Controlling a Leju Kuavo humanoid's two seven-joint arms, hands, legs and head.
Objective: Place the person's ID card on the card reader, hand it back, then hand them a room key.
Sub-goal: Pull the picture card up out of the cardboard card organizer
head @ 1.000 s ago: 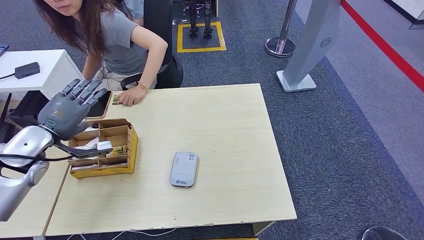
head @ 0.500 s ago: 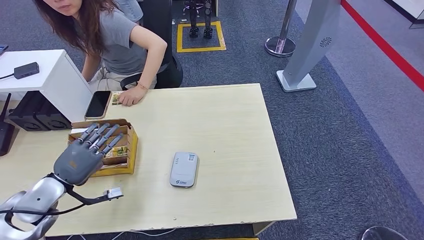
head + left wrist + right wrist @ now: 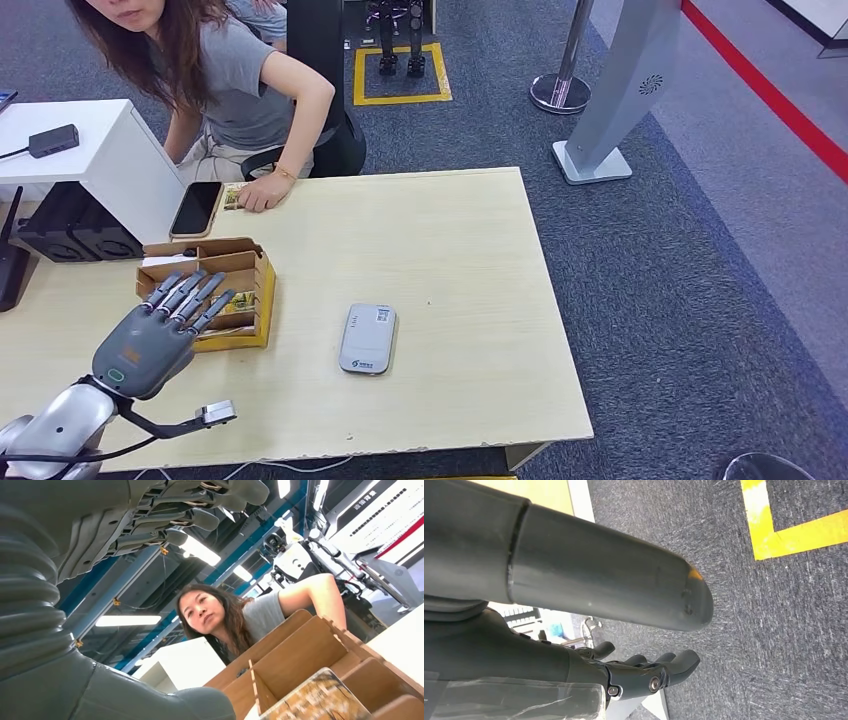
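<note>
From the head view we are seeing one left robot hand [image 3: 150, 340] hovering over one cardboard box [image 3: 245, 275], fingers spread, grasping nothing. One card reader [image 3: 368, 338] is lying on the table [image 3: 450, 250]; the person's hand [image 3: 262, 192] is covering a card [image 3: 232, 198].

Left wrist view: compartments cut off, contents blurred.

Right wrist view: right robot hand [image 3: 644, 672] is hanging, grasp unclear.

grey card reader [image 3: 368, 338], yellow-brown box [image 3: 243, 268]

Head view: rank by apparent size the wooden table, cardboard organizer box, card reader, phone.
1. Wooden table, by far the largest.
2. Cardboard organizer box, partly covered by the left robot hand.
3. Card reader.
4. Phone, close to the reader in size; it lies farther from the camera, so that order is unsure.
</note>
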